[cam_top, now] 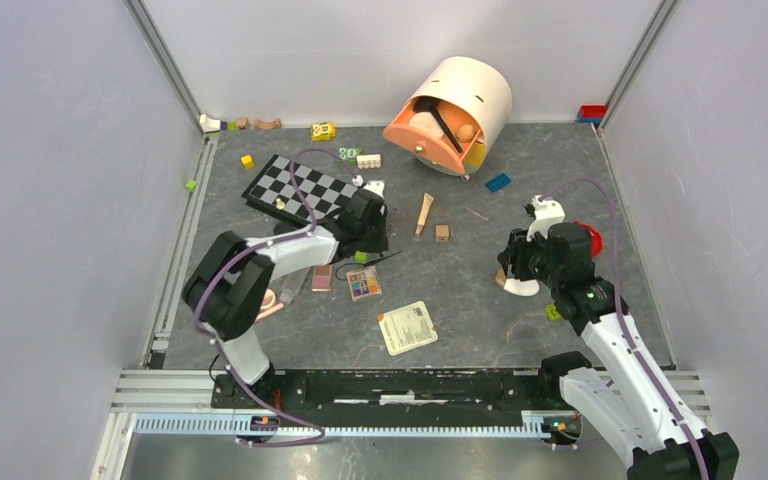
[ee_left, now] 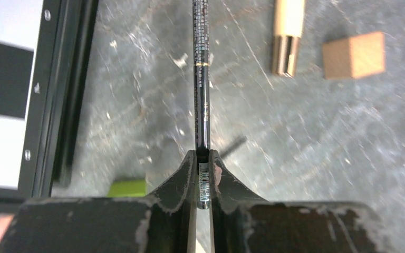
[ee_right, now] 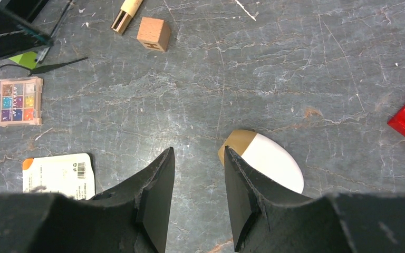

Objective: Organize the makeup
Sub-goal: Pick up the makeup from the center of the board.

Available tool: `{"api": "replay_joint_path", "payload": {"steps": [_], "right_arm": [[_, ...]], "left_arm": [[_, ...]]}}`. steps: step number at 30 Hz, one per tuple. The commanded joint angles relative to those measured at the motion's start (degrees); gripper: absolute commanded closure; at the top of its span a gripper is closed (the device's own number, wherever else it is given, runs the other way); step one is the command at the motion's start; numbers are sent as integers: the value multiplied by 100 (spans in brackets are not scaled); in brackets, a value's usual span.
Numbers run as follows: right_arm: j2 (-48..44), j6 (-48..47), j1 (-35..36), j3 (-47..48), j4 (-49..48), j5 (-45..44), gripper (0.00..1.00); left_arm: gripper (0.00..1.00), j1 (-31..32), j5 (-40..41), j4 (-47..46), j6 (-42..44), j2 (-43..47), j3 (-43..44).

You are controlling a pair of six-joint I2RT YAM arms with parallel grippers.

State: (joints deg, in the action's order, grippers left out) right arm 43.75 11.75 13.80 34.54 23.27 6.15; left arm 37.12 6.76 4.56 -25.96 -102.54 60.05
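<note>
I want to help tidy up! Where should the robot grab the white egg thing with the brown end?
Probably from above, pinching the white egg sponge across its wide white middle. It lies on its side on the table, so both long sides look free, while its rounded ends would likely slip. The open right gripper sits beside it.

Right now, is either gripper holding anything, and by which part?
The left gripper is clamped on the slim black gold-banded makeup stick, at its barcode-labelled end. The right gripper is open, holding nothing.
</note>
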Motion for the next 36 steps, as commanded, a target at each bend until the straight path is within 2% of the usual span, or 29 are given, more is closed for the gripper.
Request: {"api": "replay_joint_path", "payload": {"steps": [1,6,8,13,16,19,25,30,36], "right_arm": [[-155,138,3,-54,-169,-107,55],[-360,457,-2,-55,-537,360,53],[-440,861,0,-130,-878,745,45],[-611,2800,-3,-903,-2769,1853,32],[-666,3881,5,-1413,-3817,1990,30],[-692,4306,15,-1597,-4216,1901,28],[-717,4883,86,-1883,-4893,1820,28],[-616,5264,147,-2160,-5318,1675,32],[-465,5733,198,-2485,-6264,1644,36]], "left_arm": [[98,96,-646,-440,-490,998,-537],[98,383,-1194,-886,-806,1947,-1015],[98,541,-1188,-1037,-1006,2270,-1178],[98,831,-1126,-1591,-1613,2771,-1443],[98,1014,-1041,-1812,-1733,2867,-1397],[98,1130,-1081,-2056,-1871,2825,-1353],[98,1309,-1138,-2615,-2243,2529,-1320],[98,1458,-1212,-3007,-2522,2237,-1206],[98,1666,-1212,-3438,-2822,1913,-1134]]}}
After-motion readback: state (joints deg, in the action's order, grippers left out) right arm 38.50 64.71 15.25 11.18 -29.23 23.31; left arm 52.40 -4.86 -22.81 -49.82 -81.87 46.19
